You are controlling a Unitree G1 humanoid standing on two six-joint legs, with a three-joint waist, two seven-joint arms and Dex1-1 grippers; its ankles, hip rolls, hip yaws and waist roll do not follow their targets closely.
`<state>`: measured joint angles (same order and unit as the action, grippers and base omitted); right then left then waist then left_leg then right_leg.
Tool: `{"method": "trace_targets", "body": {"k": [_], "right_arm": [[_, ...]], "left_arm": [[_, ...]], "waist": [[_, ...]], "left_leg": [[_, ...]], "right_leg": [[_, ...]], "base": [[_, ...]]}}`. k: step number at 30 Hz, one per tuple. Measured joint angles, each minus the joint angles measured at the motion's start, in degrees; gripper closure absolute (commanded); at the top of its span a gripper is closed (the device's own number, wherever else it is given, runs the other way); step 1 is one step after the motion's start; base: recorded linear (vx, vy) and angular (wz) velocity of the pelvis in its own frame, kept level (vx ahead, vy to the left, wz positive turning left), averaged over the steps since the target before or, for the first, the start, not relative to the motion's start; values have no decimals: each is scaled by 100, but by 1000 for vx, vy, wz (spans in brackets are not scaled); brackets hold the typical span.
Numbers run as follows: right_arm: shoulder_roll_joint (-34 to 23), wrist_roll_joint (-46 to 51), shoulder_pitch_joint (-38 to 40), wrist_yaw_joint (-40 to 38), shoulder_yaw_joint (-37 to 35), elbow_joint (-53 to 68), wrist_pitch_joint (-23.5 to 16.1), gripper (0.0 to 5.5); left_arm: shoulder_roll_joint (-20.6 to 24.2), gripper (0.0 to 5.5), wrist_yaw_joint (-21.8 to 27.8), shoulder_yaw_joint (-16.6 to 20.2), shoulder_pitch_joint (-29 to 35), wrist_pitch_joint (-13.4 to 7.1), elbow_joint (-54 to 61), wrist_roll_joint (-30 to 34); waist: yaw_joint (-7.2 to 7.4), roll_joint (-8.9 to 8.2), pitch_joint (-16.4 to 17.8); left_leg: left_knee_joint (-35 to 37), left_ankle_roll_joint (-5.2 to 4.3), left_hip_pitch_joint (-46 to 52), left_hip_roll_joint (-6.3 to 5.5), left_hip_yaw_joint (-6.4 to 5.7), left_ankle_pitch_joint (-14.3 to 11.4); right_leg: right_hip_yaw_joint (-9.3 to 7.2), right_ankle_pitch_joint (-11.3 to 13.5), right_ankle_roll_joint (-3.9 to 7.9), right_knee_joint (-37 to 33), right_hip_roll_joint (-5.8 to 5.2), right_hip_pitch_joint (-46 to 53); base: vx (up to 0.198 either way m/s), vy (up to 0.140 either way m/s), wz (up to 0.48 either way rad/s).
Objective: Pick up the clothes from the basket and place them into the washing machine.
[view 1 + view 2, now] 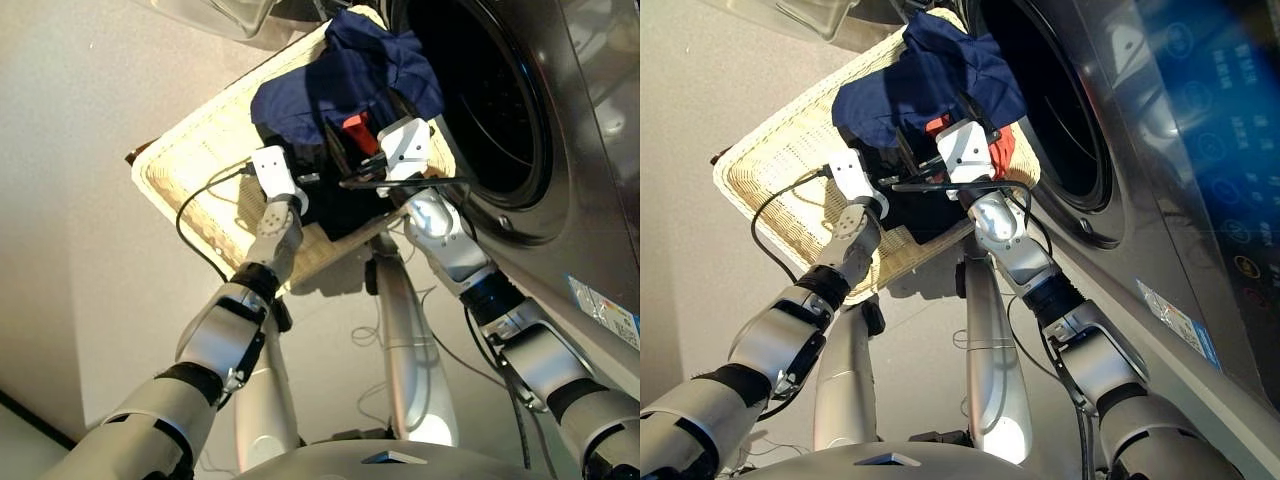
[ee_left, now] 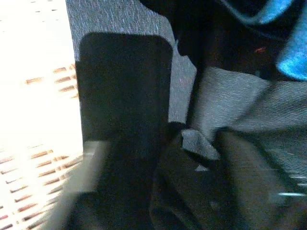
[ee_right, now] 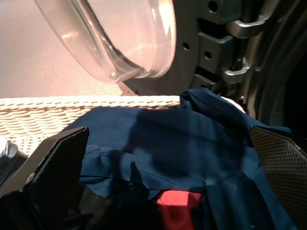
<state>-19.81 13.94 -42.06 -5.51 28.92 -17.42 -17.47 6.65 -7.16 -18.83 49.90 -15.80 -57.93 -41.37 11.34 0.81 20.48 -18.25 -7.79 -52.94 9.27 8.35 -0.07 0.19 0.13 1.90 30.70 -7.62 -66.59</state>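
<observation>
The cream wicker basket (image 1: 190,170) sits on the floor beside the washing machine (image 1: 590,170). The left gripper (image 1: 305,190) is down on the black garment (image 1: 340,205) in the basket; whether its fingers are apart or together cannot be told. The navy garment (image 1: 340,80) lies heaped over the black one, with the coral red garment (image 1: 360,130) peeking from beneath. The right gripper (image 3: 168,158) hovers over the pile, its fingers spread wide and empty. The drum hole (image 1: 480,90) gapes just beside the basket.
</observation>
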Motion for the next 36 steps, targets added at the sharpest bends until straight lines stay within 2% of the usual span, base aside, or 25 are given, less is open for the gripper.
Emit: {"method": "trace_targets", "body": {"k": [1,3,4,6,10,16,20,21,25,26,29,36], "right_arm": [[-1,0,7,1,-12,-2,-1,0],[-2,-2,4,4,-4,-61,-4,0],[-1,-4,-1,7,29,-120,-4,0],[-24,-15,30,20,47,-321,-8,0],[-97,-280,116,-12,58,-862,-4,0],[-271,-983,308,-19,303,-1442,103,0],[-428,-1402,296,178,662,-1556,111,0],[-446,-1495,294,243,728,-1556,111,0],[-451,-1740,330,401,960,-1560,115,0],[-437,-1818,346,428,970,-1560,114,0],[-421,-1836,427,436,982,-1561,119,0],[-470,-2050,504,451,974,-1567,127,0]], "left_arm": [[-4,550,1,1,2,0,1,-1],[-12,550,4,11,-27,-3,4,-17],[-1,550,4,1,-31,0,16,-16],[41,550,20,-1,-88,-2,74,-24],[81,550,194,-5,-322,-17,443,-146],[74,550,384,-11,-729,-68,1126,-458],[83,550,477,-12,-838,-136,1562,-607],[90,550,496,-15,-874,-145,1688,-682],[63,550,502,-32,-960,-171,1780,-820],[65,550,501,-52,-980,-171,1782,-822],[66,550,495,-74,-1090,-168,1788,-815],[36,550,445,-98,-1200,-155,1820,-791]], "waist": [[0,0,0],[-14,-3,2],[-15,-6,3],[-20,-18,10],[-30,-21,11],[-77,-23,10],[-232,-6,-1],[-222,4,-7],[-336,27,-23],[-356,47,-40],[-379,148,-104],[-365,189,-131]], "left_leg": [[-9,0,3,-17,-54,-1],[-25,-26,38,-32,-64,20],[-53,3,58,-31,-65,1],[8,-19,213,-51,-71,24],[300,27,602,-112,-63,110],[923,14,1428,-176,-163,362],[1182,95,1816,-228,-210,446],[1247,113,1891,-241,-206,480],[1357,149,2099,-276,-208,531],[1415,182,2133,-292,-210,556],[1521,247,2174,-306,-180,610],[1565,250,2293,-287,-181,617]], "right_leg": [[-3,-1,1,19,-10,11],[-27,14,-17,46,-21,46],[-30,-39,27,60,-30,70],[-30,-18,-34,79,-62,183],[-47,-57,23,-11,-116,503],[-312,-58,17,-214,-228,1243],[-444,-101,35,-280,-306,1600],[-464,-102,37,-281,-337,1663],[-487,-148,75,-281,-394,1868],[-489,-147,74,-285,-410,1881],[-496,-149,78,-310,-430,1898],[-528,-148,80,-370,-410,2034]], "base": [[0,0,0],[0,0,0],[-127,5,28],[-126,9,21],[0,0,0],[0,0,0],[0,0,0],[0,0,0],[0,0,0],[0,0,0],[0,0,0],[0,0,0]]}}
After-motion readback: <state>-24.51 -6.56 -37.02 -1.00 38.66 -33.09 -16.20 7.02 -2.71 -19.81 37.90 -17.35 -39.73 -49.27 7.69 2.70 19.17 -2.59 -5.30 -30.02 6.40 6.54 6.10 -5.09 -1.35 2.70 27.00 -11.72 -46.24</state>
